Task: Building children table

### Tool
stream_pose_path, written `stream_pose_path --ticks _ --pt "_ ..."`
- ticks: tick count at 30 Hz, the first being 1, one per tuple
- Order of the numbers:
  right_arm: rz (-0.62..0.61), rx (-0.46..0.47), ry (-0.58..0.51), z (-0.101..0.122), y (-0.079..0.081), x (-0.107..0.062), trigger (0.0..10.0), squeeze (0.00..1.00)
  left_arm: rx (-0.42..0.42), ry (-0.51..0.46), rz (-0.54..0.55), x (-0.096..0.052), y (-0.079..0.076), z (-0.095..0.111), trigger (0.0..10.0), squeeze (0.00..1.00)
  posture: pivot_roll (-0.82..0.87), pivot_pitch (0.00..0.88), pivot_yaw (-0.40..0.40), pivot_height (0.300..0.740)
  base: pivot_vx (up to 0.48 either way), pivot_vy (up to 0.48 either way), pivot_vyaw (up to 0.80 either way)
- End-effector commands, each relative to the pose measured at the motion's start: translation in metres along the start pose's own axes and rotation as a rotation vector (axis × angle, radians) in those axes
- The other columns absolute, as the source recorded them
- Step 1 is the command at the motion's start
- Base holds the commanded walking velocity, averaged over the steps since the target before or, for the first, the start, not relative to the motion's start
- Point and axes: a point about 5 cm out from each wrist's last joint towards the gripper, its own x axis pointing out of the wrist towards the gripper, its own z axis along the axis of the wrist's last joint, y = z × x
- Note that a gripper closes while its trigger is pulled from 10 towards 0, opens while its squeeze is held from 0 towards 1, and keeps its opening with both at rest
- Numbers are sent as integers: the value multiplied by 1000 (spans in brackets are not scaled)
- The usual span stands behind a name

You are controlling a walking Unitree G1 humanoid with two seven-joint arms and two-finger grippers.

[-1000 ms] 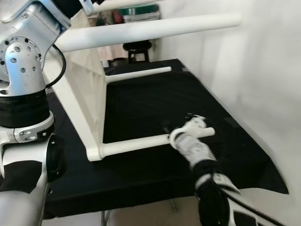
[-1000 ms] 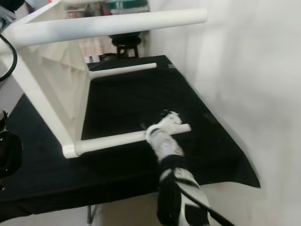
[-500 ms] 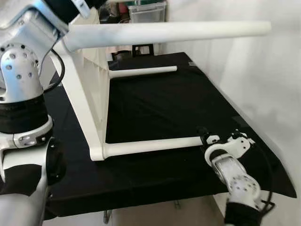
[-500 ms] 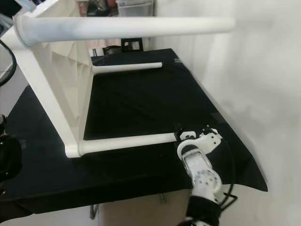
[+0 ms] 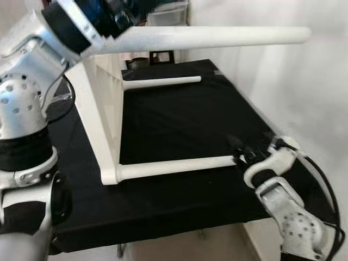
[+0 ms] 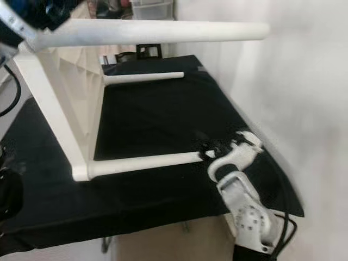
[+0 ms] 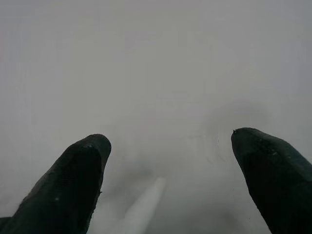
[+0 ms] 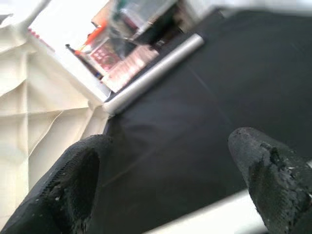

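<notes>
2 end effectors gape: right end effector (image 5: 240, 149) at table leg (image 5: 174, 165), left end effector (image 7: 168, 161) facing blank wall (image 7: 156, 58).

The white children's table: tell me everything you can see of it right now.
The white children's table lies tipped on its side on the black-covered worktable, plastic-looking, its ribbed underside facing right. Round legs stick out sideways: two low ones rest on the cloth, one high. The left gripper is at the high leg's base; the right gripper meets the near leg's tip.

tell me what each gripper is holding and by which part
The left gripper is up at the base of the table's top leg; a grip cannot be told. The right gripper, jaws open, is at the tip of the lower leg, holding nothing.
</notes>
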Motion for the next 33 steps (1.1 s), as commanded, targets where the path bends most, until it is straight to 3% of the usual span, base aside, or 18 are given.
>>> stream_pose_path --ticks 1,4,5,8,11,12,14,15,19,23,24,25,29,32,33 --pt "37 -91 -23 0 11 8 10000 0 7 -13 -70 -6 -9 8 10000 0 -7 0 24 740 0 0 0" --pt "63 -177 -33 0 20 16 10000 0 -9 -13 -134 -12 -18 11 10000 0 -2 0 23 740 0 0 0" --pt "67 -253 -40 0 23 22 10000 0 -46 -9 -159 -19 -24 10 10000 0 4 0 25 740 0 0 0" --pt "47 -329 -55 1 24 28 10000 0 -84 4 -149 -29 -27 6 10000 0 9 0 24 740 0 0 0" --pt "-40 -524 -87 3 15 40 10000 0 -180 66 -42 -64 -31 -18 10000 0 12 0 22 740 0 0 0" --pt "-40 -524 -87 3 15 40 10000 0 -180 66 -42 -64 -31 -18 10000 0 12 0 22 740 0 0 0" --pt "-60 -628 -102 4 9 42 10000 0 -244 119 67 -90 -36 -43 10000 0 9 0 21 740 0 0 0" --pt "-60 -628 -102 4 9 42 10000 0 -244 119 67 -90 -36 -43 10000 0 9 0 21 740 0 0 0" --pt "-69 -715 -97 3 1 44 10000 0 -354 184 239 -121 -47 -82 10000 0 13 0 17 740 0 0 0" --pt "-78 -738 -90 1 -4 44 10000 0 -412 229 305 -132 -56 -101 10000 0 13 0 15 740 0 0 0" --pt "-81 -759 -75 -3 -8 44 10000 0 -469 316 392 -144 -70 -130 10000 0 9 0 12 740 0 0 0" --pt "-79 -770 -72 -5 -10 44 10000 0 -490 346 427 -148 -76 -140 10000 0 9 0 12 740 0 0 0" --pt "-79 -772 -70 -7 -11 45 10000 0 -489 371 480 -152 -77 -149 10000 0 6 0 12 740 0 0 0" --pt "-75 -780 -66 -9 -14 46 10000 0 -440 439 624 -163 -73 -170 10000 0 -1 0 12 740 0 0 0" --pt "-75 -780 -66 -9 -14 46 10000 0 -440 439 624 -163 -73 -170 10000 0 -1 0 12 740 0 0 0"
